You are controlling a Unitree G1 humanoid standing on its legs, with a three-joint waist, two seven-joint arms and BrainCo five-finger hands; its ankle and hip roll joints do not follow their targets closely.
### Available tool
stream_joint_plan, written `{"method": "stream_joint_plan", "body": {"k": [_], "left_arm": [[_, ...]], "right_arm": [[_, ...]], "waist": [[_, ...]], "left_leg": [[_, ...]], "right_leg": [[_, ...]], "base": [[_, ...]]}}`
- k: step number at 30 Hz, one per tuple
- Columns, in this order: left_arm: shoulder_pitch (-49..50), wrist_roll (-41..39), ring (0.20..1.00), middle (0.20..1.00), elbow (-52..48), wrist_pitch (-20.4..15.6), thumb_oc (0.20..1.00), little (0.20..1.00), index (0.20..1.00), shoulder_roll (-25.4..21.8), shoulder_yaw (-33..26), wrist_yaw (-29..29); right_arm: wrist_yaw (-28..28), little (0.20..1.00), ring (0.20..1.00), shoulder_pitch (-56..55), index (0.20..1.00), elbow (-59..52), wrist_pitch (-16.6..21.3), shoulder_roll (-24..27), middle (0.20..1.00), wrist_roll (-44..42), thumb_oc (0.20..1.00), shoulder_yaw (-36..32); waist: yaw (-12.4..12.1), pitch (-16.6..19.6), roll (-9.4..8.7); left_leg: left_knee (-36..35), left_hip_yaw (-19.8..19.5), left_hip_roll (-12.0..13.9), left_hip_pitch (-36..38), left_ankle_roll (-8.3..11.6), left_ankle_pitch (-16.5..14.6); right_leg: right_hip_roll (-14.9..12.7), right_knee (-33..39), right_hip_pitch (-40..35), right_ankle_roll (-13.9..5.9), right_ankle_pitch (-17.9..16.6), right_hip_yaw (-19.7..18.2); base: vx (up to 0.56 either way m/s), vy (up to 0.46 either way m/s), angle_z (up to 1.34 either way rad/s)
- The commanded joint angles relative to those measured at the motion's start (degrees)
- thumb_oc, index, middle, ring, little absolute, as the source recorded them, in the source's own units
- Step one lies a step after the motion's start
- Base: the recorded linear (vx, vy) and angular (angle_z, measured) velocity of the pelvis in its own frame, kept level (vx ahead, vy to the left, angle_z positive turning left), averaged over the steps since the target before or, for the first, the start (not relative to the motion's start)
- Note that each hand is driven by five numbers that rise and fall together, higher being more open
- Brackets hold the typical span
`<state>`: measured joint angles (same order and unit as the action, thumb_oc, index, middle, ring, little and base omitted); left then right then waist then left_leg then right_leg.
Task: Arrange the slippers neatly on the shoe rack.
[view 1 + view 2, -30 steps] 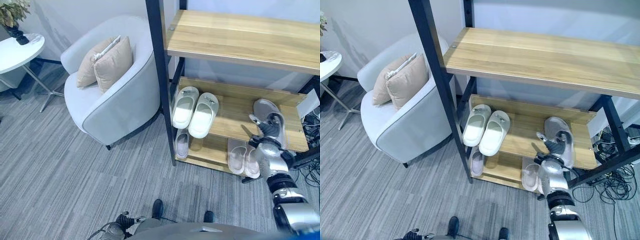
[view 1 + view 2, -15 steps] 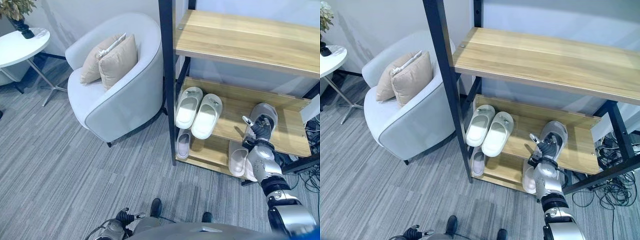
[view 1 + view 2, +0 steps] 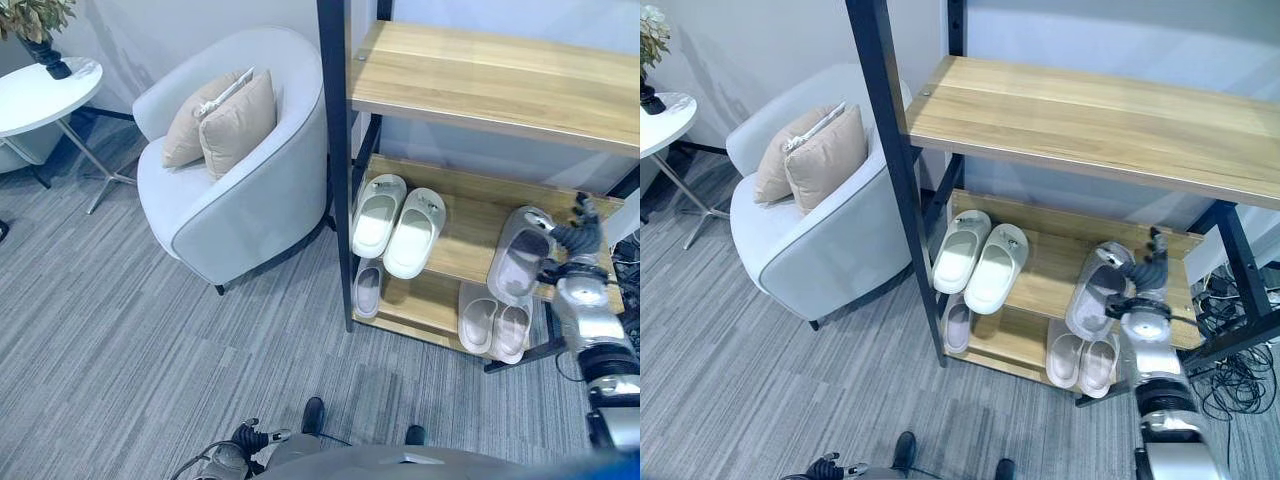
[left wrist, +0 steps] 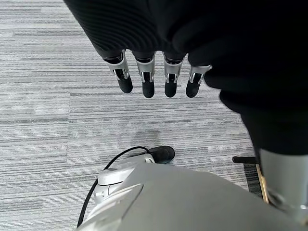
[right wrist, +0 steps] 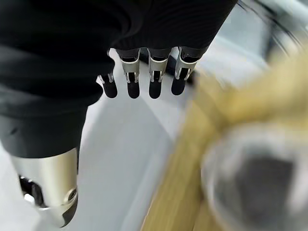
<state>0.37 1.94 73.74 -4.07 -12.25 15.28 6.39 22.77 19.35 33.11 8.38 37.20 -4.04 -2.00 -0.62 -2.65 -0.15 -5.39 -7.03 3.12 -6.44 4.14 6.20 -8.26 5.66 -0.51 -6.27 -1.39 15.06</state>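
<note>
A grey slipper point(image 3: 518, 262) lies on the shoe rack's middle shelf point(image 3: 470, 215), sole down, its front end hanging over the shelf's front edge. My right hand point(image 3: 578, 238) is just to its right, apart from it, with straight fingers point(image 5: 139, 72) that hold nothing; the slipper point(image 5: 255, 178) shows blurred beyond them. A white pair point(image 3: 398, 222) stands side by side at the left of the same shelf. On the lower shelf lie a pink pair point(image 3: 495, 322) and a single pale slipper point(image 3: 367, 288). My left hand point(image 4: 147, 77) hangs open low over the floor.
The rack's black post point(image 3: 335, 150) stands at its front left, and a wide wooden top shelf point(image 3: 500, 85) overhangs the lower ones. A grey armchair point(image 3: 235, 200) with two cushions is left of the rack, with a round white table point(image 3: 40, 95) beyond it. Cables point(image 3: 1230, 370) lie at the right.
My right hand has come off the grey slipper and moved to its right. The slipper now lies further forward on the shelf, its front end over the edge.
</note>
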Motion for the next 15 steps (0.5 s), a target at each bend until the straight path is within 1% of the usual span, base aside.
{"method": "stream_joint_plan", "body": {"k": [1,3,5,7,8,12,15], "left_arm": [[-3.29,3.33,1.000,1.000,5.53,-1.09,1.000,1.000,1.000,-0.56,0.89,-0.12],[-3.32,3.48,1.000,1.000,5.41,-1.13,1.000,1.000,1.000,-0.64,1.02,-0.09],[-3.30,3.21,1.000,1.000,5.44,-1.06,1.000,1.000,1.000,-0.60,1.15,-0.10],[-3.30,1.91,1.000,1.000,5.71,-0.84,1.000,1.000,1.000,-0.25,1.79,-0.42],[-3.29,1.47,1.000,1.000,5.62,-0.81,1.000,1.000,1.000,-0.28,1.82,-0.62],[-3.05,1.06,1.000,1.000,5.54,-0.68,1.000,1.000,1.000,-0.30,1.93,-0.75],[-3.09,1.00,1.000,1.000,5.59,-0.68,1.000,1.000,1.000,-0.18,2.00,-0.85]], "right_arm": [[3.12,1.000,1.000,0.47,1.000,-2.30,-0.04,1.14,1.000,8.57,1.000,-1.61],[2.73,1.000,1.000,0.10,1.000,-1.72,-0.82,1.93,1.000,9.87,1.000,-1.31],[2.15,1.000,1.000,0.11,1.000,-0.70,-1.40,2.15,1.000,9.42,1.000,-0.83],[0.10,1.000,1.000,0.51,1.000,2.46,-0.95,0.69,1.000,4.45,1.000,0.03],[-0.84,1.000,1.000,0.46,1.000,3.73,-1.60,1.32,1.000,5.41,1.000,0.92],[-1.40,1.000,1.000,1.10,1.000,5.48,-3.25,2.44,1.000,7.62,1.000,2.46],[-2.09,1.000,1.000,1.35,1.000,6.01,-3.49,1.43,1.000,6.74,1.000,3.01]], "waist": [[-1.12,-0.30,-1.79],[-1.05,-0.40,-1.87],[-0.94,-0.42,-1.97],[-0.62,-0.43,-2.03],[-0.53,-0.40,-2.08],[-0.46,-0.49,-2.08],[-0.32,-0.48,-2.01]], "left_leg": [[0.39,0.61,-0.48,2.40,0.03,-7.50],[0.39,0.52,-0.48,2.36,-0.01,-7.52],[0.39,0.54,-0.54,2.43,-0.06,-7.52],[0.39,0.84,-0.54,2.52,-0.16,-7.51],[0.39,0.94,-0.57,2.56,-0.18,-7.55],[0.39,0.90,-0.61,2.47,-0.26,-7.57],[0.39,1.03,-0.65,2.51,-0.32,-7.61]], "right_leg": [[-1.53,-0.66,-2.23,-2.42,2.55,1.10],[-1.57,-0.66,-2.28,-2.42,2.51,1.12],[-1.53,-0.66,-2.23,-2.42,2.44,1.06],[-1.51,-0.66,-2.02,-2.38,2.28,0.69],[-1.51,-0.66,-1.99,-2.41,2.29,0.60],[-1.53,-0.66,-2.03,-2.43,2.24,0.56],[-1.55,-0.66,-2.07,-2.41,2.22,0.46]], "base": [[0.00,0.000,0.00],[0.00,0.000,0.00],[0.00,0.000,0.00],[0.00,0.000,0.00],[0.00,0.000,0.00],[0.00,0.000,0.00],[0.00,0.000,0.00]]}}
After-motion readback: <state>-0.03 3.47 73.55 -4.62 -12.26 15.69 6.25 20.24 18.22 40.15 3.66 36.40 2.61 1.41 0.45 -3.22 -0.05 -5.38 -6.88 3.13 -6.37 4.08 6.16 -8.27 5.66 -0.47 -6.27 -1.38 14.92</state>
